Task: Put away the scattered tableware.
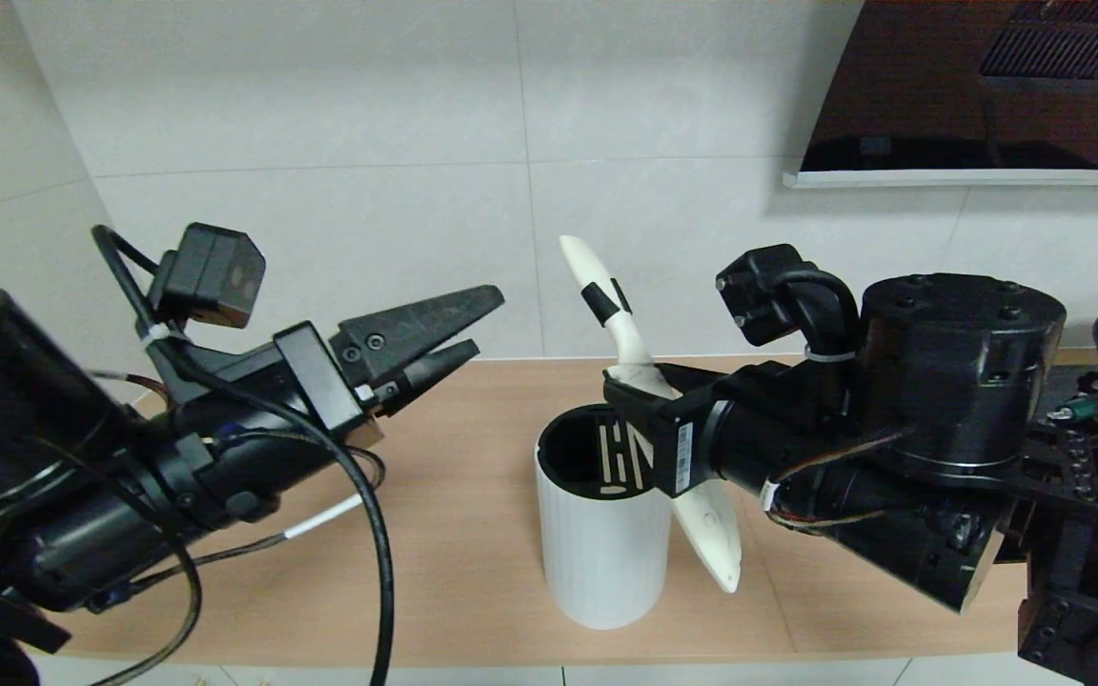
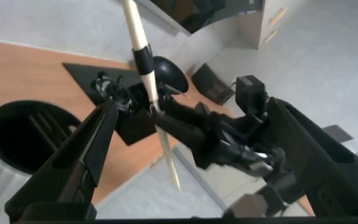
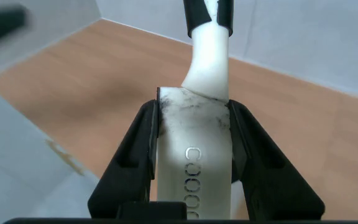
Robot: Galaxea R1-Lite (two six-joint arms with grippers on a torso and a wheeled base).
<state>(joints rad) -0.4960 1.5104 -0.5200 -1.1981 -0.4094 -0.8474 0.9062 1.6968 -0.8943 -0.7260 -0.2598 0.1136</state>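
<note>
Firstly, counter (image 1: 473, 572): a wooden top on which the holder (image 1: 601, 562) is stood.
Holder: a white upright cylinder, open-topped; slots in its black bottom are seen inside, the light wood showing through.
White utensil (image 1: 623, 333): gripped at mid-length, long axis steeply tilted, banded handle up, broad end down beside the holder's right wall, not over the opening.
Right gripper (image 3: 193, 155): jaws closed on the utensil; the opening lies just to its left.
Left gripper (image 1: 484, 322): jaws parted, nothing held, raised left of the holder.
Hidden: the utensil's middle is covered by the jaws; the broad end can be seen to hang below the rim.
</note>
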